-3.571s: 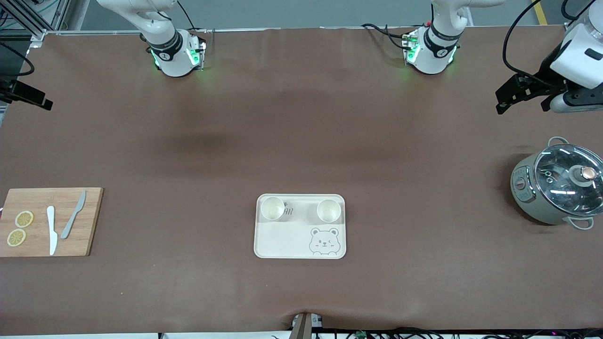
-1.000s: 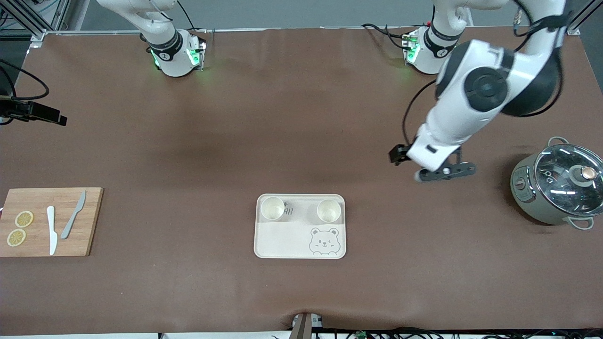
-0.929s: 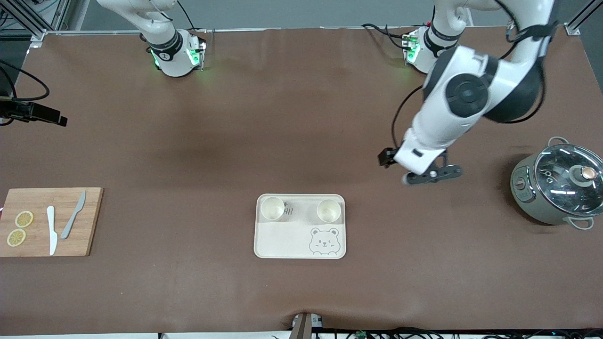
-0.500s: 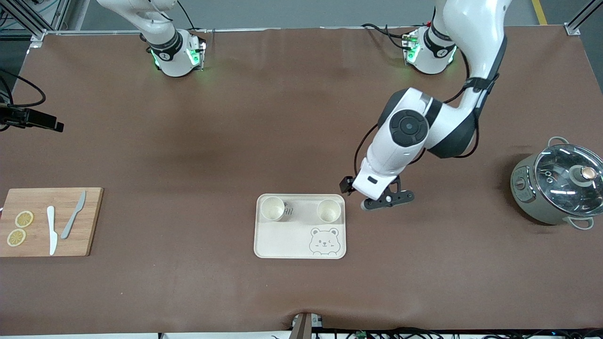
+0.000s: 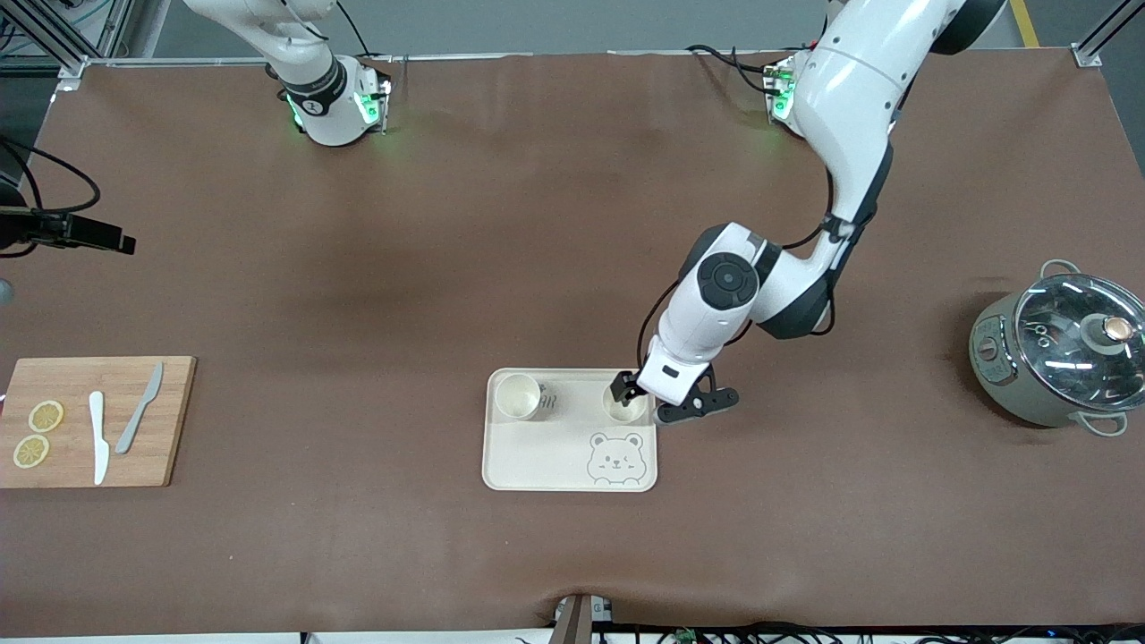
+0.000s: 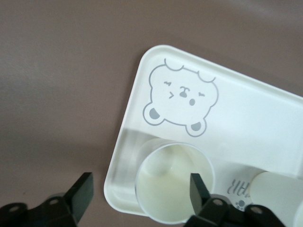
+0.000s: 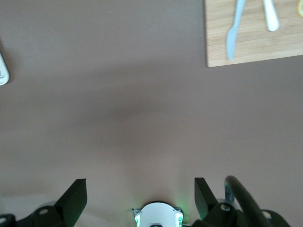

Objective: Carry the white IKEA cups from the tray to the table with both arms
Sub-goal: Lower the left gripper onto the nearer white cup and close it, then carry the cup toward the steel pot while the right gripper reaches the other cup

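Two white cups stand on the cream bear-printed tray [image 5: 537,461] at its edge farther from the front camera. My left gripper [image 5: 631,397] is open, down at the cup [image 5: 626,410] toward the left arm's end. In the left wrist view, the gripper [image 6: 140,184] has one finger over this cup's [image 6: 165,189] mouth and the other outside the tray [image 6: 255,123]. The jaws are not closed on it. The second cup [image 5: 517,396] stands free and also shows in the left wrist view [image 6: 279,198]. My right gripper [image 7: 137,189] is open and empty, waiting high over bare table.
A wooden cutting board [image 5: 63,380] with lemon slices and two knives lies at the right arm's end; it also shows in the right wrist view [image 7: 255,47]. A grey pot with a glass lid [image 5: 1060,358] stands at the left arm's end.
My left arm has swung from near the pot to the tray and lowered its open gripper onto the cup. The cups and tray have not moved. The right arm barely shifted.
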`<state>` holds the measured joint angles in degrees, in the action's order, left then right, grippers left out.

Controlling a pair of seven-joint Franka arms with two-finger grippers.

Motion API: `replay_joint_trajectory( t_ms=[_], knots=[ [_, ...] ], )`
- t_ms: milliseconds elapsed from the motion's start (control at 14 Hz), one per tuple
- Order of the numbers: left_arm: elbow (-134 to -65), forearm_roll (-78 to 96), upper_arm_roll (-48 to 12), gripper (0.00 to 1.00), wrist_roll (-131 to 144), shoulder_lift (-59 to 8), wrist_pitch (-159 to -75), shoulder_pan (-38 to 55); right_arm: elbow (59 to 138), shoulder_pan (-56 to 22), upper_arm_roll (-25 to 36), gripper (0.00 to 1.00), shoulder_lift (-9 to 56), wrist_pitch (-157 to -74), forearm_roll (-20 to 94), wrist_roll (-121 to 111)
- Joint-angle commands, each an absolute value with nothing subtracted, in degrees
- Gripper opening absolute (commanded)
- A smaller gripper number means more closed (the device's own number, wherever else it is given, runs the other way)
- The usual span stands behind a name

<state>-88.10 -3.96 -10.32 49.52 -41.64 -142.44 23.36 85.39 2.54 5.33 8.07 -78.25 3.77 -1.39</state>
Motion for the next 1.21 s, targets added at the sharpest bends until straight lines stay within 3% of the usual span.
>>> replay_joint_trajectory(
  t_ms=[0,143,357,714,1143],
  knots=[
    [-87.6,-5.7,-9.9,0.74,51.2,-42.5,-142.6,23.6,84.3,2.2,4.9,1.00,11.6,-78.9,4.8,-1.8],
    [-88.5,-5.7,-9.9,0.55,51.2,-42.5,-142.5,23.7,84.5,2.4,4.9,1.00,16.2,-83.1,5.1,-1.7],
    [-89.1,-5.9,-9.8,0.00,49.4,-42.6,-142.3,23.8,84.4,1.1,4.9,1.00,20.5,-87.3,5.2,-1.7],
    [-88.7,-8.9,-9.8,0.00,47.4,-41.0,-141.1,23.2,84.3,-4.6,4.8,1.00,25.2,-94.0,7.6,1.4],
    [-88.6,-9.1,-9.7,0.00,44.4,-32.1,-133.1,19.2,84.3,-14.4,4.9,1.00,30.8,-102.5,19.1,21.3]
  ],
)
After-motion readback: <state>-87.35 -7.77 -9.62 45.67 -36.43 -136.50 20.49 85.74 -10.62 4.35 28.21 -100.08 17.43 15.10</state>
